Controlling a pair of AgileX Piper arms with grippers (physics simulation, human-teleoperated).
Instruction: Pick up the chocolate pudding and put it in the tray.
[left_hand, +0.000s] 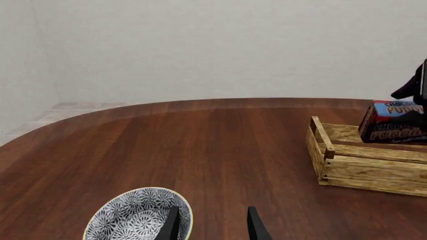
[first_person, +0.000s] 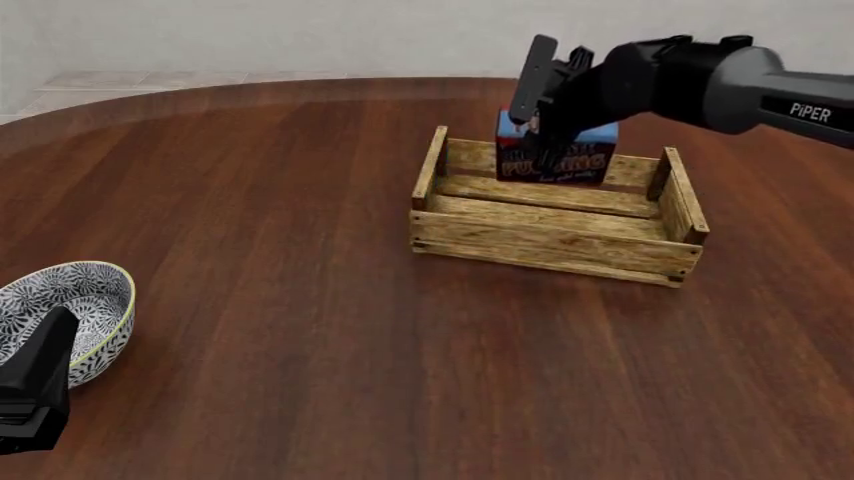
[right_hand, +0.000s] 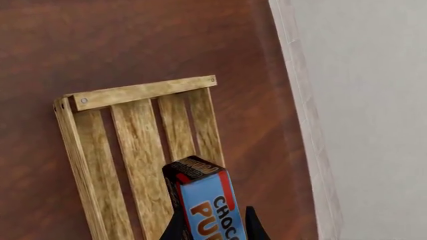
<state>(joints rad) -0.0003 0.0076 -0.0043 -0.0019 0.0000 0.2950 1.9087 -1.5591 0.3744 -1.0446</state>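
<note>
The chocolate pudding is a small blue and brown carton with orange lettering. My right gripper is shut on its top. It holds the carton upright over the far side of the tray, a light wooden slat crate. I cannot tell whether the carton touches the slats. The right wrist view shows the carton between the fingers, above the tray's slats. The left wrist view shows the carton at the tray. My left gripper is open and empty, far to the left.
A blue-and-white patterned bowl sits at the near left of the brown wooden table, right by my left gripper; it also shows in the left wrist view. The table's curved far edge meets a pale wall.
</note>
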